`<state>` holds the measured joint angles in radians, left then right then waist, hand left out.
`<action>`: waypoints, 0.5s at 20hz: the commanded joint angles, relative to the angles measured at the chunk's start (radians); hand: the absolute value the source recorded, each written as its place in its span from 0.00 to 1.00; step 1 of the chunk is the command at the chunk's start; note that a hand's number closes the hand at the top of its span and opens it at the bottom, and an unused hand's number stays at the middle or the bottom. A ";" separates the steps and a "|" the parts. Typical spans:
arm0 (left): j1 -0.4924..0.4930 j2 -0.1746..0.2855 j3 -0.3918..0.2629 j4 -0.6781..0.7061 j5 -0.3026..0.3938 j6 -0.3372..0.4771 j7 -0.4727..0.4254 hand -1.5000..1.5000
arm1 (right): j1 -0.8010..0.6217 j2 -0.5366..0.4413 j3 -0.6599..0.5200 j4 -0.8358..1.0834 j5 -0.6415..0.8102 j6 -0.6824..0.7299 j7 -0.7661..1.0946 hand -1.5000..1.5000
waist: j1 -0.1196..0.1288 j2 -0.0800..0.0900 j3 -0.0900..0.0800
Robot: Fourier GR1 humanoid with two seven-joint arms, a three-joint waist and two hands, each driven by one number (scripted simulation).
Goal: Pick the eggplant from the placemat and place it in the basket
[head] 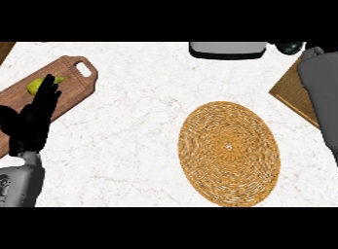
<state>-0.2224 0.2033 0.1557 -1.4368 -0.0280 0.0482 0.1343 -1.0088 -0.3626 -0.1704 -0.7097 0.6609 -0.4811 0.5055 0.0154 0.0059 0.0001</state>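
Placemat (229, 153) is lying bare — right hand (322, 47), at the far-right corner of the counter (128, 146), is hiding its grip; releasing only squarely over the basket (290, 92).

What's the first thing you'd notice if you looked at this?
The big round woven placemat jumps out first, golden against the white counter, a little right of the middle. Next comes the robot's black left hand at the left, resting open with fingers up over a wooden cutting board that has a yellow-green fruit on it.
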 commanded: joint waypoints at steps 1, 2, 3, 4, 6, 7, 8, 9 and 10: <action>-0.005 -0.007 0.001 0.031 0.000 -0.003 -0.009 0.50 | -0.018 -0.032 -0.046 0.111 -0.030 -0.006 -0.096 1.00 | 0.001 0.000 0.000; 0.033 0.011 0.009 -0.026 0.025 -0.033 0.012 0.50 | -0.024 -0.055 -0.057 0.123 -0.044 0.024 -0.109 1.00 | 0.004 -0.001 0.000; -0.025 0.006 -0.006 -0.031 0.010 -0.013 0.061 0.50 | -0.008 -0.060 -0.062 0.082 -0.059 0.042 -0.094 1.00 | -0.004 -0.003 0.000; 0.029 0.010 -0.014 -0.087 0.003 -0.018 0.059 0.50 | 0.008 -0.054 -0.081 0.113 -0.074 0.009 -0.145 1.00 | 0.002 -0.002 0.001; 0.005 -0.049 -0.040 -0.008 -0.059 0.060 0.002 0.50 | 0.012 -0.072 -0.109 0.072 -0.126 0.066 -0.154 1.00 | -0.009 -0.003 0.000; -0.071 -0.003 0.001 0.019 -0.013 0.019 0.036 0.50 | 0.005 -0.075 -0.135 0.183 -0.131 0.022 -0.242 1.00 | 0.003 0.004 0.001; 0.040 -0.038 -0.040 -0.061 -0.034 0.025 0.017 0.50 | 0.011 -0.088 -0.121 0.112 -0.136 0.067 -0.197 1.00 | -0.003 -0.003 0.000; -0.049 0.014 0.022 -0.017 0.031 -0.019 0.067 0.50 | 0.021 -0.052 -0.119 0.133 -0.134 0.027 -0.220 1.00 | -0.003 -0.002 0.000; -0.030 0.014 0.017 0.009 0.000 -0.005 0.009 0.50 | 0.043 -0.086 -0.128 0.086 -0.159 0.083 -0.214 1.00 | -0.010 -0.004 0.000</action>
<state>-0.2337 0.1989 0.1526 -1.4592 -0.0316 0.0522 0.1651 -0.9951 -0.4278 -0.2752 -0.6078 0.5441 -0.4367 0.3298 0.0126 0.0034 -0.0005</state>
